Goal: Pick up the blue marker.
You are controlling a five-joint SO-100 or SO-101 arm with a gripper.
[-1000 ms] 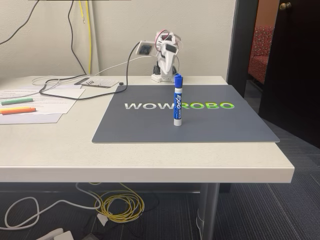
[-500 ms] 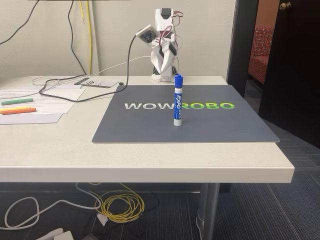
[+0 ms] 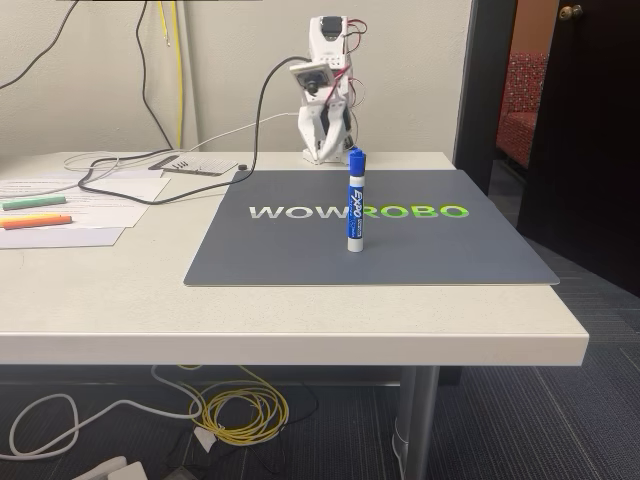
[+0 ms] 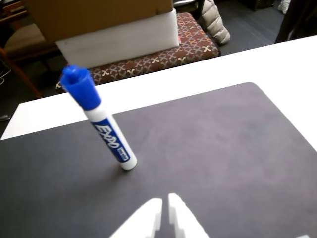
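Observation:
The blue marker (image 3: pixel 355 200) stands upright on its white end in the middle of the grey WOWROBO mat (image 3: pixel 280 250), blue cap on top. In the wrist view the marker (image 4: pixel 101 126) is left of centre and seems to lean because of the camera angle. The white arm rises at the table's back edge, behind the marker. My gripper (image 3: pixel 322 148) points mostly forward there, well short of the marker. In the wrist view the two white fingertips of my gripper (image 4: pixel 165 202) rise from the bottom edge. They are pressed almost together with nothing between them.
At the left of the table a green marker (image 3: pixel 33 202) and an orange marker (image 3: pixel 35 221) lie on papers. A black cable (image 3: pixel 150 165) runs to the arm. The table's front edge is close to the mat. Beyond the table, a cardboard box (image 4: pixel 99 15) rests on a patterned seat.
The arm has unfolded upward from its low resting pose at the back of the table, and its wrist has swung toward the mat. The marker has not moved.

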